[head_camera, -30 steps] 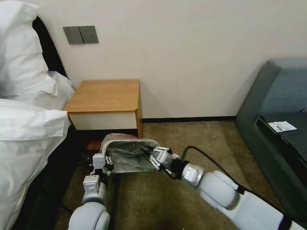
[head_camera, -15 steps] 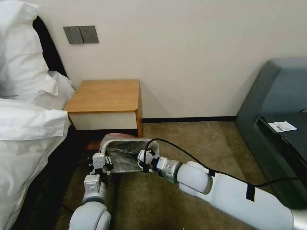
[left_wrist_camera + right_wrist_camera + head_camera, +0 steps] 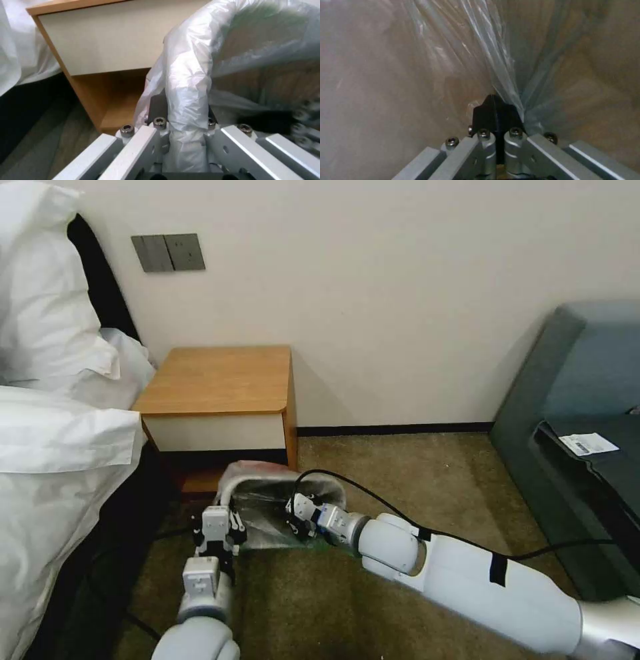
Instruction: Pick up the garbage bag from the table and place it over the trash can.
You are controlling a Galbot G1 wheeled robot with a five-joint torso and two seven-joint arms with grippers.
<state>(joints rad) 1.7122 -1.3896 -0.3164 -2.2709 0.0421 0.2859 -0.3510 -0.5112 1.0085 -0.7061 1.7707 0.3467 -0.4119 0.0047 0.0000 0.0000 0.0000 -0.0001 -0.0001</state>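
Garbage bag (image 3: 267,500) draped over trash can (image 3: 313,543) on carpet, just in front of table (image 3: 220,380). Left gripper (image 3: 219,525) at near-left rim, fingers (image 3: 156,110) clamped on fold of bag (image 3: 186,100) at bin edge. Right gripper (image 3: 297,517) inside bag mouth, black tips (image 3: 495,112) pressed together beside pulled film (image 3: 500,70); hold on film not confirmable.
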